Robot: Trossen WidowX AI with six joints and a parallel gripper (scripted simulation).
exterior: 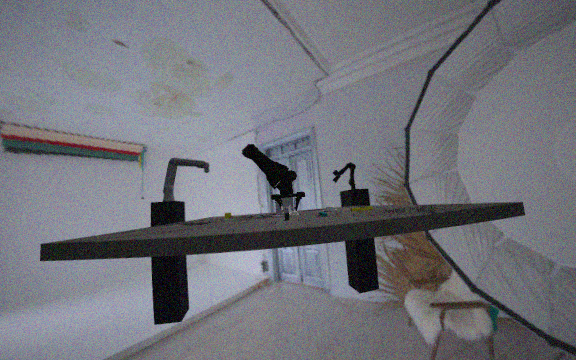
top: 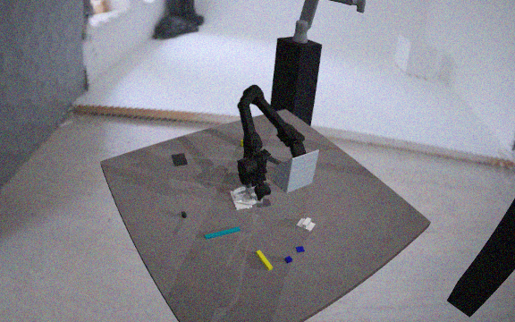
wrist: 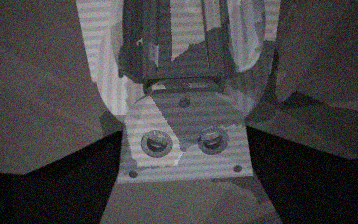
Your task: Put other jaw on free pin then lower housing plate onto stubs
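My gripper point(exterior: 288, 202) point(wrist: 183, 135) is shut on the housing plate point(wrist: 195, 170), a pale plate with two round holes and small dark holes at its edges. One black finger stands at each side of it. The light base point(top: 240, 201) point(wrist: 88, 37) lies on the table below and beyond the plate. Long pale and grey parts stretch over the base's middle in the wrist view, partly in shadow; I cannot tell the jaws, gear teeth or pins apart. The plate's near part hides the stubs, and whether it touches them cannot be told.
A pale upright panel point(top: 303, 171) stands right of the gripper in the top view. Small white pieces point(top: 306, 224), a teal bar point(top: 223, 233), a yellow bar point(top: 264, 260), two blue blocks point(top: 300, 249) point(top: 288, 259) and a dark square point(top: 179, 159) lie on the table.
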